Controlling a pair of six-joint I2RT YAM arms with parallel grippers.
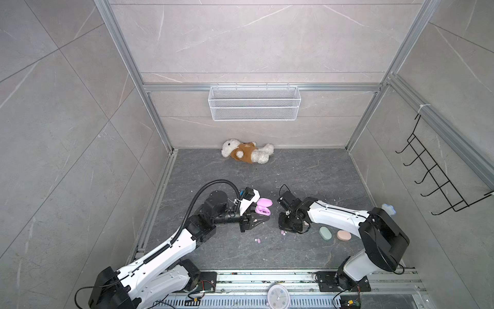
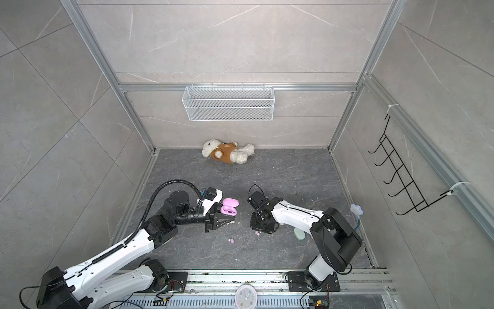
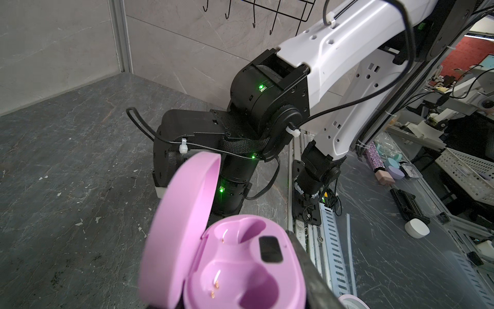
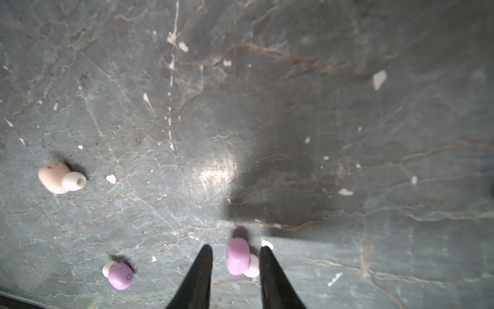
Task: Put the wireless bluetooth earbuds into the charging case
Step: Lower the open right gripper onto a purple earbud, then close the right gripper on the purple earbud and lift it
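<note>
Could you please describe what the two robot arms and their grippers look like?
Both arms have white link shells and black joint housings. The left arm carries a ribbed black cable conduit; the right arm has thin black wires, white zip ties and green lights. The right gripper has black fingers tapering to points.

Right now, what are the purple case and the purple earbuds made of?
Lilac charging case: likely hard moulded plastic, satin, with soft highlights and gold metal contact pins. Lilac earbuds: probably glossy plastic, showing a sheen; their white tips look like matte soft silicone.
</note>
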